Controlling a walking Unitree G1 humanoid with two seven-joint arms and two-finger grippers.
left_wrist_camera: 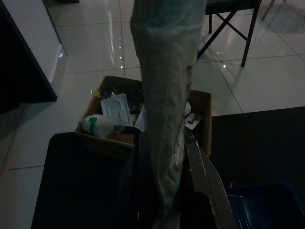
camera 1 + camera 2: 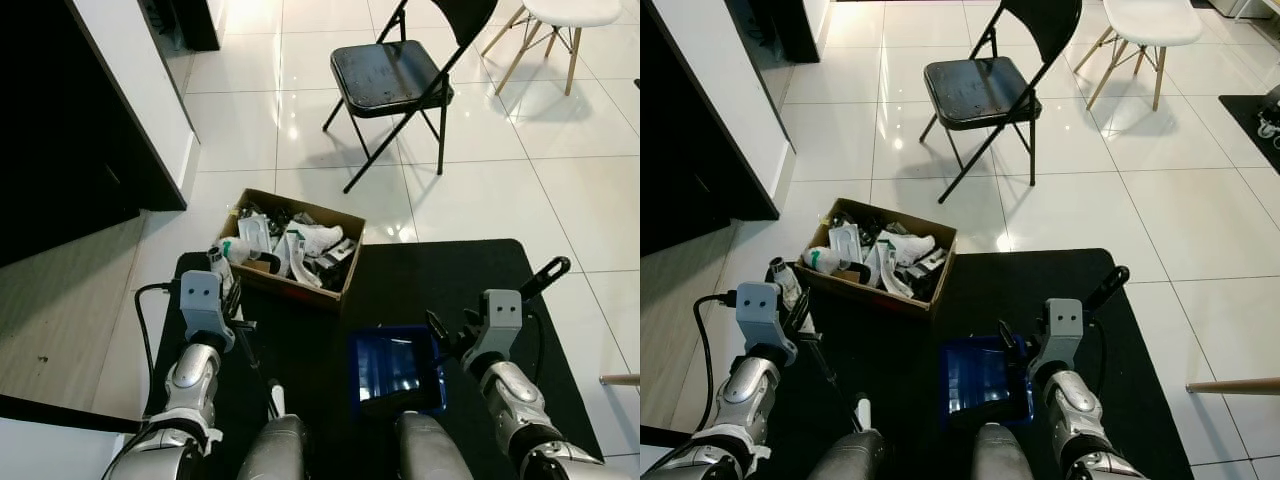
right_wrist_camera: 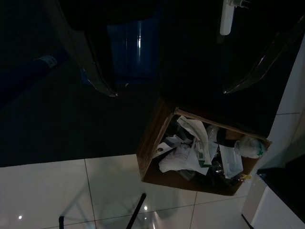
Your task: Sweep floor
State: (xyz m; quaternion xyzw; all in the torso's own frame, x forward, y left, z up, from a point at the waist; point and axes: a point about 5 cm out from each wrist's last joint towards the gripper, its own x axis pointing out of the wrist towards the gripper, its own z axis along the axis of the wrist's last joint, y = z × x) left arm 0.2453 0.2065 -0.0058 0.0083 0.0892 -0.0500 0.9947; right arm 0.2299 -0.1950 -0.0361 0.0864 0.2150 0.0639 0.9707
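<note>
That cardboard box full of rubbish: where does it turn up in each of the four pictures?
Left eye view: cardboard box, centre-left, at the black mat's far edge.
Right eye view: left of centre, same mat edge.
Left wrist view: middle, partly behind a grey-green shaft.
Right wrist view: lower right.
Shared landmark: black folding chair, beyond the box.

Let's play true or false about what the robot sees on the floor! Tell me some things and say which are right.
1. The cardboard box is full of rubbish. True.
2. The blue dustpan lies on the white tiles. False: it lies on the black mat.
3. The folding chair is black. True.
4. The cardboard box sits on the chair's seat. False: it sits on the floor, at the mat's edge.
5. The white stool stands on the mat. False: it stands on the tiles beside the chair.
</note>
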